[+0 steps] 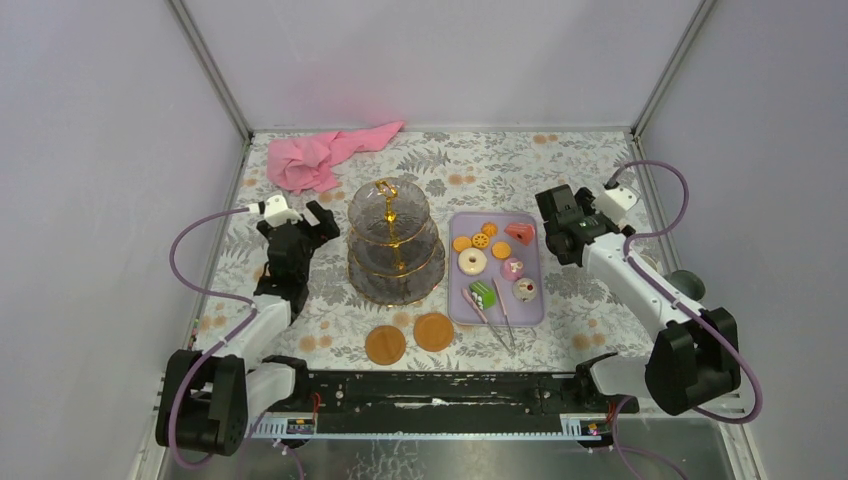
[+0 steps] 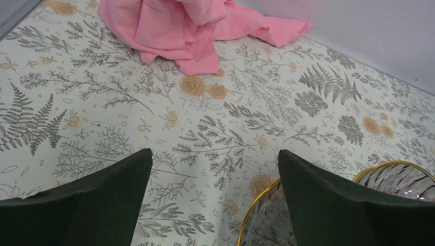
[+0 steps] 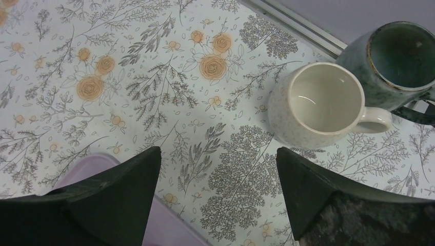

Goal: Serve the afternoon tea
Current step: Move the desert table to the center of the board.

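Glass stand [image 1: 395,240] sits mid-table, its gold rim just beside the left gripper [image 2: 215,159], whose fingers are spread over bare table [image 1: 480,165]. Pastries [image 1: 472,262] lie on the tray [image 1: 530,305] to its right. The right gripper [image 3: 218,154], also spread, hovers between the tray's edge and the cream mug [image 3: 320,105]. The green mug [image 3: 395,59] stands against the wall.

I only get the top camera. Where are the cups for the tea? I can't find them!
Observer: The right wrist camera shows a cream mug and a grey-green mug upright on the tablecloth, close together, ahead of the open right hand.
Child: Is there tea inside?
Observer: No, both look empty.
Child: What's the left hand looking at?
Observer: Its camera shows the pink cloth ahead and the glass stand with its gold rim right beside one finger.
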`<action>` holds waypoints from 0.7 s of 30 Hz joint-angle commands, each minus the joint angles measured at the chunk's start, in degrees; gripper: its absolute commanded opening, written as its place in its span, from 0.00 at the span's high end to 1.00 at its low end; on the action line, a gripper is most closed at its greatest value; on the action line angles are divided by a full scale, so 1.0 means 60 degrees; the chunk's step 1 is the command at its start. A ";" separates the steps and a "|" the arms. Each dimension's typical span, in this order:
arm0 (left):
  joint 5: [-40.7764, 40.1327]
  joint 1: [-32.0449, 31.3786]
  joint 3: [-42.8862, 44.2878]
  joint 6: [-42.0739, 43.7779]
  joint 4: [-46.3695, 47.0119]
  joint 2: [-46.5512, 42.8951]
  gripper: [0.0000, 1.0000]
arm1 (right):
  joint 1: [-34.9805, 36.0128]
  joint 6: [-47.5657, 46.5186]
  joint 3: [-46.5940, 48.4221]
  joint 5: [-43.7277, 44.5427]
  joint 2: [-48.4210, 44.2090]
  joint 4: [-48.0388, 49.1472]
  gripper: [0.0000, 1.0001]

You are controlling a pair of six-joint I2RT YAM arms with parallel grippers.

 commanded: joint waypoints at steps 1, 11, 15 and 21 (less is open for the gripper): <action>-0.0139 -0.0161 0.0198 -0.0074 0.0107 -0.0199 0.00 | -0.0066 0.1008 0.1247 0.0316 0.0302 -0.1734 0.11; -0.0656 -0.0312 0.0538 -0.0590 -0.0927 -0.0512 0.00 | 0.0000 -0.3043 0.0015 -0.1472 -0.1662 0.0051 0.13; -0.0782 -0.0315 0.0570 -0.1094 -0.1310 -0.0600 0.00 | 0.0353 -0.3846 -0.0714 -0.1940 -0.2482 0.0739 0.14; -0.0861 -0.0312 0.0835 -0.0977 -0.1458 0.0022 0.00 | 0.0354 -0.3188 -0.0486 -0.0607 -0.2020 -0.0081 0.11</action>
